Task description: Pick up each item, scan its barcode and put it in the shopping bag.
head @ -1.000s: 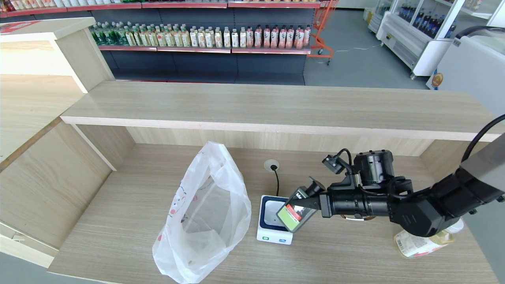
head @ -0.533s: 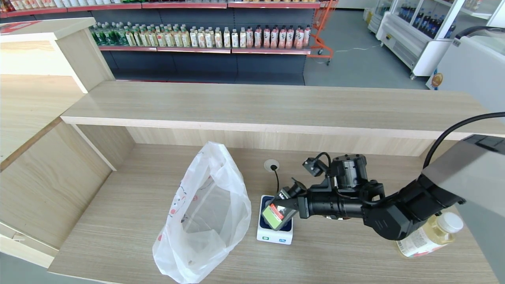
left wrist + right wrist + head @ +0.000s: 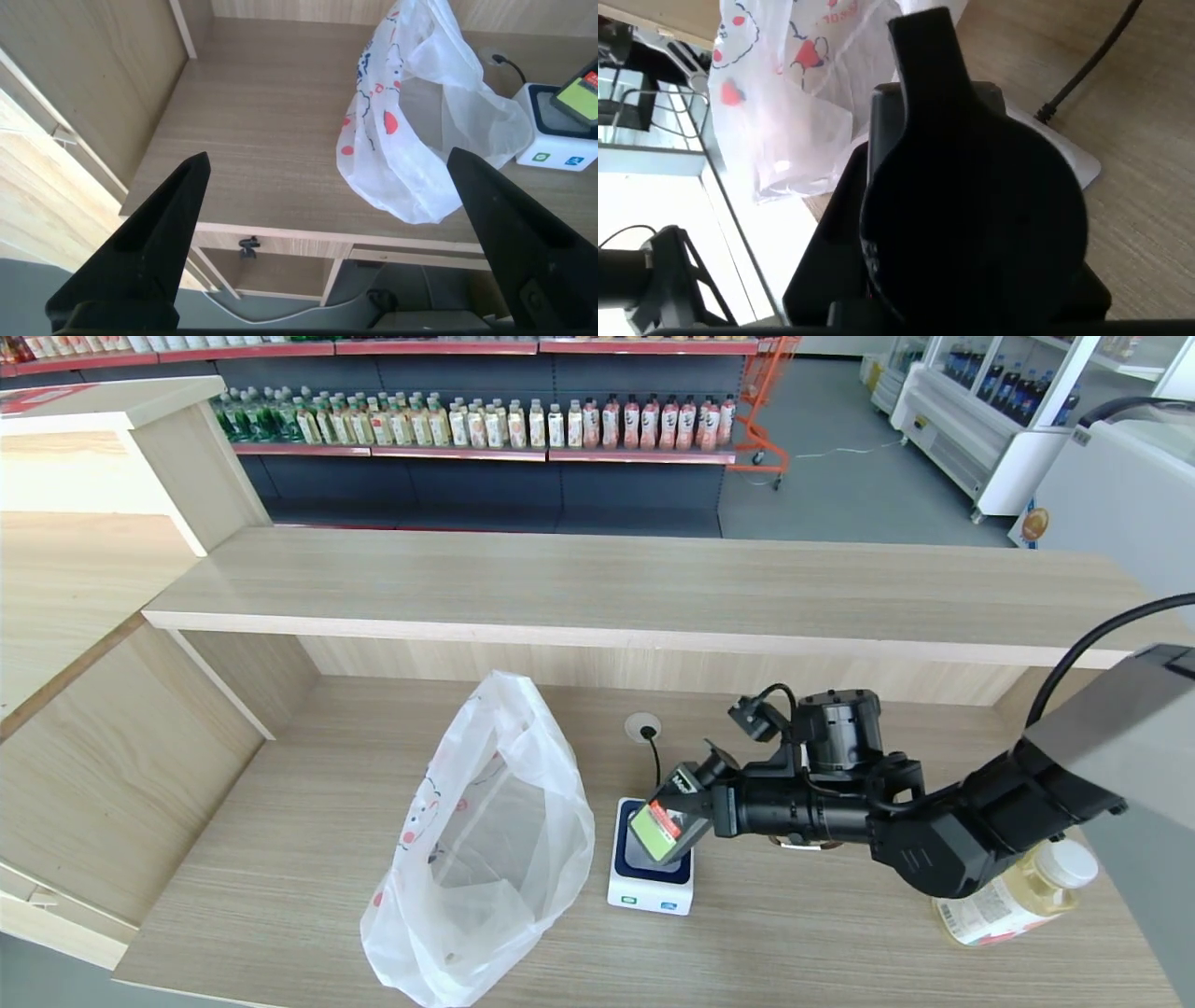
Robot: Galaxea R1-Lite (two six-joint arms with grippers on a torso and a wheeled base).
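My right gripper (image 3: 674,807) is shut on a small flat pack (image 3: 659,831) with a green and red face. It holds the pack tilted just above the dark window of the white barcode scanner (image 3: 651,887). The pack (image 3: 581,93) and scanner (image 3: 561,140) also appear in the left wrist view. The white translucent shopping bag (image 3: 485,840) stands open just left of the scanner; its printed side (image 3: 785,103) is in the right wrist view. My left gripper (image 3: 327,233) hangs open off the counter's near edge, nothing between its fingers.
A bottle of pale yellow liquid (image 3: 1018,896) stands at the counter's right end, under my right arm. The scanner's black cable (image 3: 653,761) runs to a grommet in the counter. A raised wooden ledge (image 3: 653,588) borders the far side, and side walls close off the left.
My right gripper has carried the pack leftward from beside the scanner to over its window, then tilted it slightly. The bag and bottle have stayed put.
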